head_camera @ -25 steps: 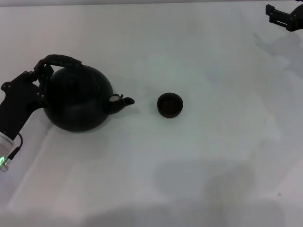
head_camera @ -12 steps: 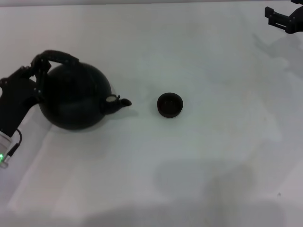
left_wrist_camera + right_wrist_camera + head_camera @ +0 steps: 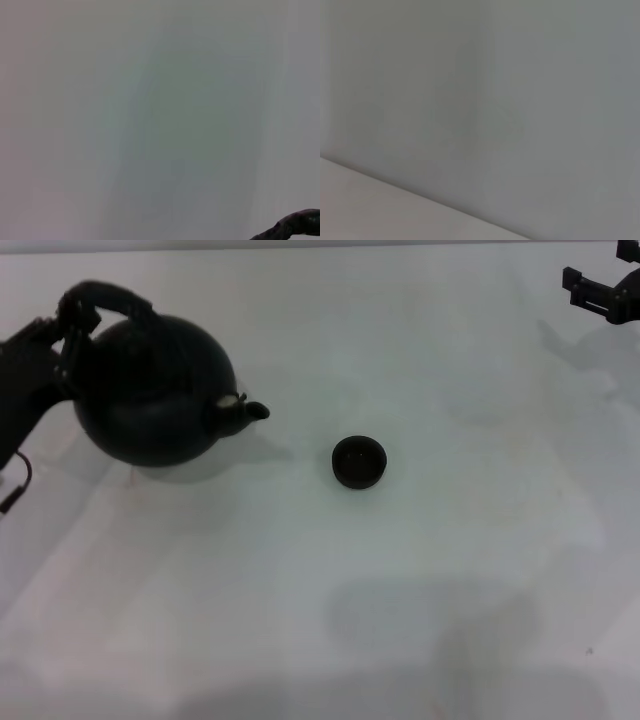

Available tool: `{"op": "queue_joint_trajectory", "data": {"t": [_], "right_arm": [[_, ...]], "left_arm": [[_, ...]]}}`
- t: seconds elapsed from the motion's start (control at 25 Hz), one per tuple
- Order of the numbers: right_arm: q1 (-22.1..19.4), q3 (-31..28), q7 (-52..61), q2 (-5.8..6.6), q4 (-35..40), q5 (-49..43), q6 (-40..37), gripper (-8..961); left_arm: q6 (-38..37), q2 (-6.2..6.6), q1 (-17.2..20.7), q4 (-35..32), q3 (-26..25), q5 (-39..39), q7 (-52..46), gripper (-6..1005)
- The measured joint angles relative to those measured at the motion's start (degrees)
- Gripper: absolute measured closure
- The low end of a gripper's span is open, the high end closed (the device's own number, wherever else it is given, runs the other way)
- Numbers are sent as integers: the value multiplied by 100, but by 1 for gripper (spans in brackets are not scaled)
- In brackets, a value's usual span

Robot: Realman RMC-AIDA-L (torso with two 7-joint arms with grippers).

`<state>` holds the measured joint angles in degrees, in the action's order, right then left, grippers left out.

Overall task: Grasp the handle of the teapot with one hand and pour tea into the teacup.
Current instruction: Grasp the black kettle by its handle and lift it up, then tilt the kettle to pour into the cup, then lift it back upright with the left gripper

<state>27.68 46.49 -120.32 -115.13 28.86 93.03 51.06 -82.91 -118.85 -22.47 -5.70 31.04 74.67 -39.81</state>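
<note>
Left hand [image 3: 68, 325] at far left, fingers closed around handle [image 3: 108, 297] of teapot [image 3: 150, 390]. Teapot held clear of white tabletop [image 3: 420, 570], shadow beneath it, spout [image 3: 250, 412] with dark tip pointing right toward teacup [image 3: 358, 461]. Teacup upright on tabletop, well apart from spout, right of teapot and slightly nearer. Right hand [image 3: 600, 292] parked at far right corner; its fingers are open.

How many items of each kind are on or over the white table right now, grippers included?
Teapot, held by its handle: 1
Teacup: 1
Grippers: 2, the left gripper at the handle, the right gripper parked at the far right
Total: 4
</note>
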Motion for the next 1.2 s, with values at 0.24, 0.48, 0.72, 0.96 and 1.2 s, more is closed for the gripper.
{"op": "queue_joint_trajectory", "data": {"t": [0.24, 0.48, 0.72, 0.96, 1.2], "right_arm": [[-69, -34, -5, 0, -60, 15, 49, 108], [-259, -35, -154, 7, -152, 377, 52, 108], [-416, -35, -218, 16, -153, 582, 184, 108], [-496, -43, -220, 18, -151, 671, 412, 108], [-622, -44, -220, 19, -153, 835, 598, 108]], "left_arm": [[504, -20, -226, -756, 7, 502, -974, 863], [1455, -33, -478, -1530, 393, 1032, -1957, 864], [2300, -15, -531, -2410, 1515, 1047, -2935, 864], [3044, 4, -402, -3568, 2871, 1262, -4043, 863], [3291, -10, -373, -4412, 3592, 2203, -5218, 864]]}}
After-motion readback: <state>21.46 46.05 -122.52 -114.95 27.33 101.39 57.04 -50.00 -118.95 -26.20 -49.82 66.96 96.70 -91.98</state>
